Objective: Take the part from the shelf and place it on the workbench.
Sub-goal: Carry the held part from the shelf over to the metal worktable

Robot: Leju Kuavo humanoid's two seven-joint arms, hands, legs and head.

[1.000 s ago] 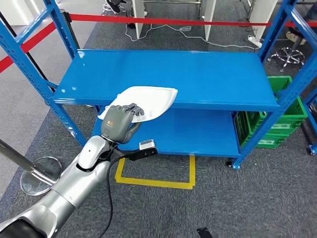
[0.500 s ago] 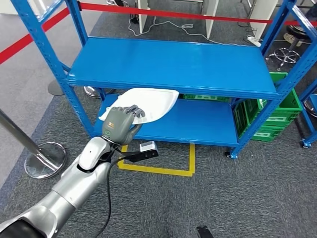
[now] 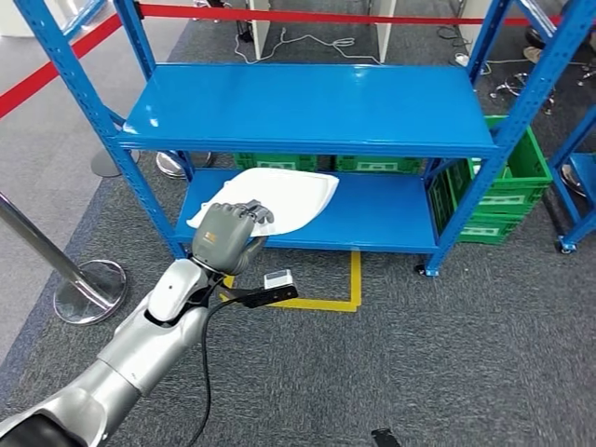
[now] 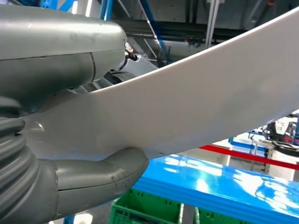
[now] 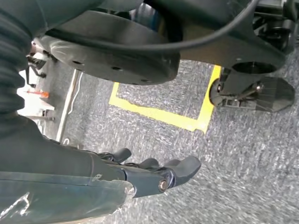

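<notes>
**A:** Start at the left hand [image 3: 226, 235]. What is it doing?

**B:** It grips the near end of the white part [image 3: 281, 197], fingers over the top. In the left wrist view the thumb [image 4: 102, 179] presses from underneath, so the part [image 4: 197, 102] is clamped between thumb and fingers.

**A:** And where is the part itself?

**B:** In the air in front of the blue shelf [image 3: 309, 102], stretching from the hand toward the lower level. It looks clear of both levels, though I can't be certain its far tip isn't over the lower one.

**A:** The right hand?

**B:** The right hand [image 5: 155, 175] hangs low over the grey carpet [image 5: 246, 163], fingers stretched out and fairly straight, with nothing in them.

**A:** How far along, then?

**B:** I'd judge the first half done: the part is taken up and off the shelf. The carrying and setting down on the tabletop remain, and I can see no workbench here, so the robot likely has to turn or walk first.

**A:** Counts?

**B:** One white part, one shelf unit with two blue levels, green crates [image 3: 523, 182] behind and beside it, at least three. One yellow tape outline [image 3: 355, 279] on the floor, one red barrier tape [image 3: 317, 15], and at least two metal stanchion bases [image 3: 91, 291] at left.
</notes>
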